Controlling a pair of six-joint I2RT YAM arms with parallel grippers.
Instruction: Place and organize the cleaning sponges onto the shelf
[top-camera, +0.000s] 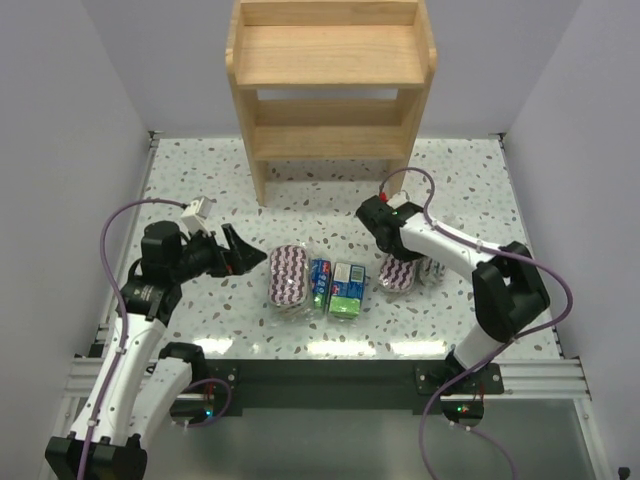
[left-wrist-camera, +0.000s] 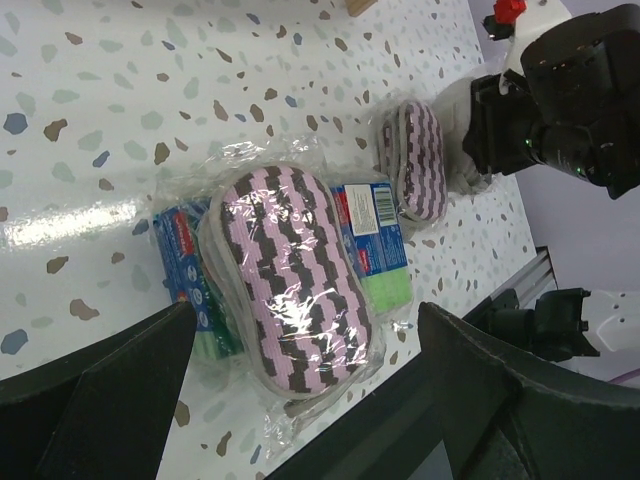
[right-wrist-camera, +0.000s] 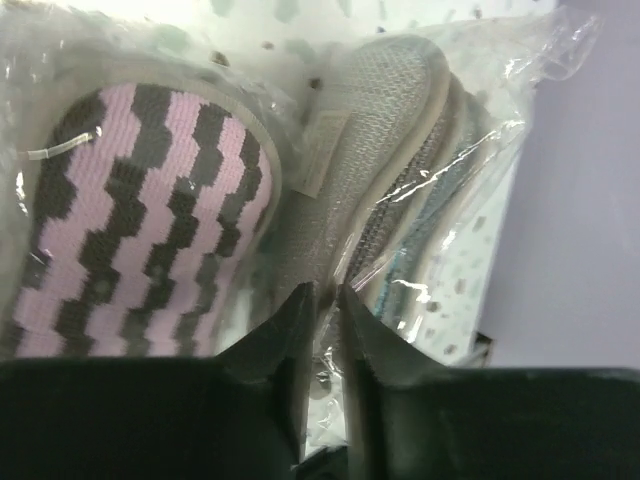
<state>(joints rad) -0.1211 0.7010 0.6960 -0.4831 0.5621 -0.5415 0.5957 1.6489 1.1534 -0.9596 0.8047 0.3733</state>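
The wooden shelf (top-camera: 330, 80) stands at the back of the table. A purple-zigzag oval sponge (top-camera: 288, 275) lies beside two green-and-blue packs (top-camera: 320, 283) (top-camera: 347, 288). My left gripper (top-camera: 250, 255) is open and empty just left of them; in the left wrist view it (left-wrist-camera: 305, 310) frames the oval sponge (left-wrist-camera: 295, 275). My right gripper (top-camera: 395, 252) is opening, still nearly shut, and empty above a second oval sponge (top-camera: 398, 272). In the right wrist view its jaws (right-wrist-camera: 328, 295) hover over the gap between that sponge (right-wrist-camera: 140, 230) and a grey-sided oval sponge (right-wrist-camera: 370, 170).
White walls close in the speckled table (top-camera: 200, 180) on the left, right and back. The right arm (left-wrist-camera: 560, 90) shows in the left wrist view beyond the sponges. The dark front rail (top-camera: 330, 375) runs along the near edge.
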